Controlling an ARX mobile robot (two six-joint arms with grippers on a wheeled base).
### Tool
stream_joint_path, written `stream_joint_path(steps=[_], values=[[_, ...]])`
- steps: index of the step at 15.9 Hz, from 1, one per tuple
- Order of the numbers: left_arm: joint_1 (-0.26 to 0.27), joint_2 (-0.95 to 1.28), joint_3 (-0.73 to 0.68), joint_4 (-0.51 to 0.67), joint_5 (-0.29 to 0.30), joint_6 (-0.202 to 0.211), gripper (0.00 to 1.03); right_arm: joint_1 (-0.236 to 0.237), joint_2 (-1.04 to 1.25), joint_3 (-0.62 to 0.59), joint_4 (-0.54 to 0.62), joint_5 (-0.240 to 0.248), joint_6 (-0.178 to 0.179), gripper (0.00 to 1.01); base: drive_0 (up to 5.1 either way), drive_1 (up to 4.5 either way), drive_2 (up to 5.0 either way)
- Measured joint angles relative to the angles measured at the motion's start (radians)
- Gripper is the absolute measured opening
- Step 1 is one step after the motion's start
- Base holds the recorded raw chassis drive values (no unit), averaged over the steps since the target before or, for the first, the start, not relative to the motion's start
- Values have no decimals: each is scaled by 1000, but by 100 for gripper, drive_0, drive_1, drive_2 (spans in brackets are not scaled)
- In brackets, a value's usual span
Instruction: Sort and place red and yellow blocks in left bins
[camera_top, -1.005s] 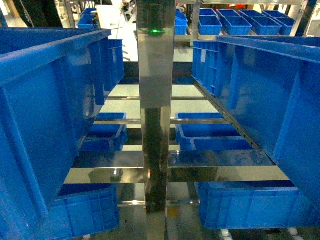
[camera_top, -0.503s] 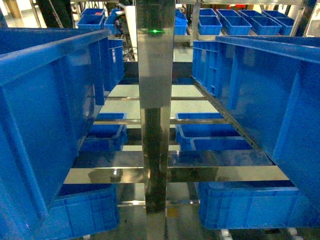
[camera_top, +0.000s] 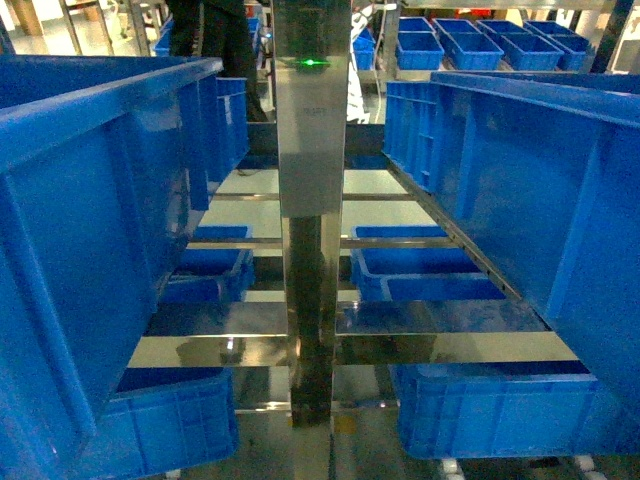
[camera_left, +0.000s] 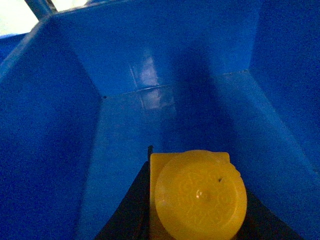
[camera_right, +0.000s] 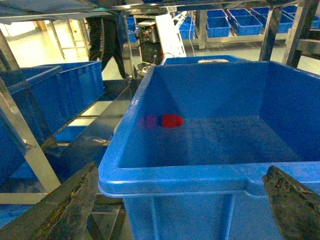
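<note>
In the left wrist view the yellow block (camera_left: 199, 192), stud facing the camera, sits between the dark fingers (camera_left: 127, 212) of my left gripper (camera_left: 196, 220), which is shut on it. It hangs inside a blue bin (camera_left: 150, 75), above the bin's bare floor. In the right wrist view the red block (camera_right: 171, 120) lies on the floor of a large blue bin (camera_right: 200, 175), near its far left corner. My right gripper (camera_right: 180, 202) is open, low in front of that bin's near rim, well short of the red block. Neither gripper shows in the head view.
A steel post (camera_top: 312, 200) runs down the middle of the head view between a tall blue bin on the left (camera_top: 90, 200) and one on the right (camera_top: 540, 180). Smaller blue bins (camera_top: 420, 265) sit on lower shelves. A person (camera_right: 107, 35) stands behind the rack.
In the head view only the person in the background has moved, walking from the far left towards the post. Bins and rack stay as they were.
</note>
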Motion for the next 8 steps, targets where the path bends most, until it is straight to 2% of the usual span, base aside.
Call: stream_joint_path(steps=[4, 8], values=[[-12, 206, 177, 68, -40, 37, 26, 0, 0, 0, 0, 0, 0, 98, 0, 0, 0], [-40, 388, 348, -11, -22, 92, 26, 0, 0, 0, 0, 0, 0, 98, 0, 0, 0]])
